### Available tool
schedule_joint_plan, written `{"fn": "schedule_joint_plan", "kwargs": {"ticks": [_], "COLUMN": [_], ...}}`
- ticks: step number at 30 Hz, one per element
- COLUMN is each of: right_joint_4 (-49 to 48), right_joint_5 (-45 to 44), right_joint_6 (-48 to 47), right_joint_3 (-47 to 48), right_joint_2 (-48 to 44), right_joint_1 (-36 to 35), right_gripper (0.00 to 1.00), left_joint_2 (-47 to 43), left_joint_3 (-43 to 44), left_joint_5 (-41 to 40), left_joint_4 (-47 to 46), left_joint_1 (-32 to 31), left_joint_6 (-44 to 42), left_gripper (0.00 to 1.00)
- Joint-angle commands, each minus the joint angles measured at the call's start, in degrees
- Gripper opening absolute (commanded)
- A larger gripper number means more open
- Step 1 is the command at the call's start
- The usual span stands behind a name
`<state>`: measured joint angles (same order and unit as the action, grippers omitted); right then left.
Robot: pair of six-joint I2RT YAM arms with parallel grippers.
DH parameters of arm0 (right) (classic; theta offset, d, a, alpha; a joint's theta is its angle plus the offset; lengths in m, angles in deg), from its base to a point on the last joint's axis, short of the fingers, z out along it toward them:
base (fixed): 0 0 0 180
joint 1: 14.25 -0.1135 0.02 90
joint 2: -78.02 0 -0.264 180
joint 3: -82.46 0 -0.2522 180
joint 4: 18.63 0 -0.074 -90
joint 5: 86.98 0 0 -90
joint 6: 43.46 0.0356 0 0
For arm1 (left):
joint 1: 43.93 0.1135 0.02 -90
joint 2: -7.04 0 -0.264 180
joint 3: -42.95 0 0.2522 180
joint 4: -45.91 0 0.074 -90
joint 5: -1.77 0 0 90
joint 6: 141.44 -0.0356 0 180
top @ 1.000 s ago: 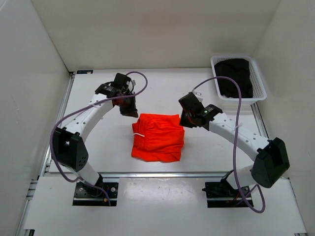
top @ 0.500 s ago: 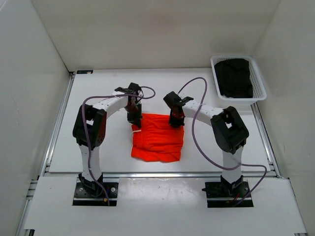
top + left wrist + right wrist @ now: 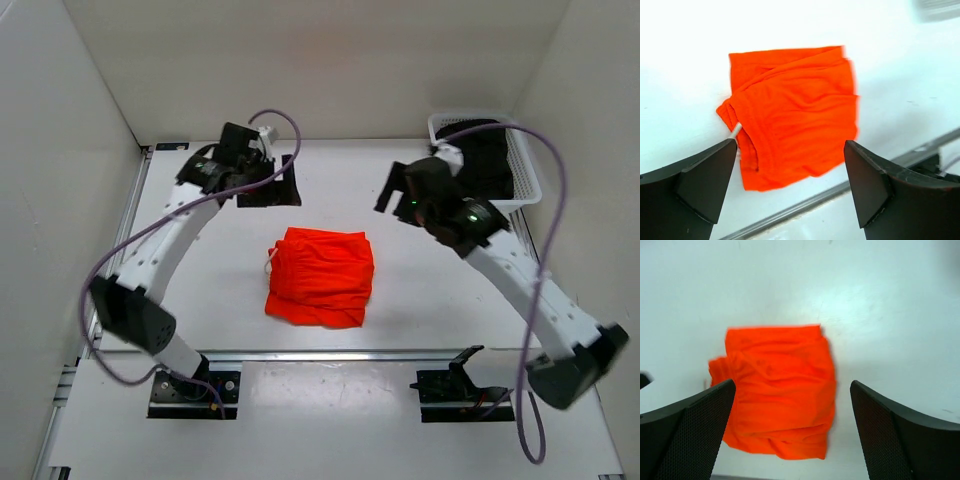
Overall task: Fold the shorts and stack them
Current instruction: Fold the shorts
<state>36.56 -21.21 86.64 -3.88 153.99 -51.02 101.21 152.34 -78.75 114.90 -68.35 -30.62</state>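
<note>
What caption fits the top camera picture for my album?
Folded orange shorts rest on the table; left tool and right tool open, clear of them; basket of black clothes far right.

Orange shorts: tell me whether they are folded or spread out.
Folded. The shorts lie as a compact, roughly square bundle on the table, layered edges showing on one side, with the white drawstring poking out.

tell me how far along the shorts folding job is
Done: the bright orange-red fabric shorts lie folded into a compact square. In hand: nothing; left gripper and right gripper hover open, apart from them. Left: stacking, perhaps by the black garment in the white basket.
</note>
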Motion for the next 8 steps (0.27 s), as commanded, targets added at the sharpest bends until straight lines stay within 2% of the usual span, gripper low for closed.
{"fn": "schedule_joint_plan", "kwargs": {"ticks": [1,8], "right_joint_4": [9.36,13.85], "right_joint_5": [-9.68,-13.13], "right_joint_6": [-0.55,0.77], "right_joint_3": [-4.48,-14.59], "right_joint_2": [-6.25,-18.38], "right_joint_1": [1.88,3.73], "right_gripper": [1.0,1.0], "left_joint_2": [-11.43,-28.04], "left_joint_3": [0.0,-11.69], "left_joint_5": [-1.21,-6.05], "left_joint_4": [2.35,1.2], "left_joint_1": [-0.36,1.57], "left_joint_6": [0.09,4.31], "left_gripper": [1.0,1.0]}}
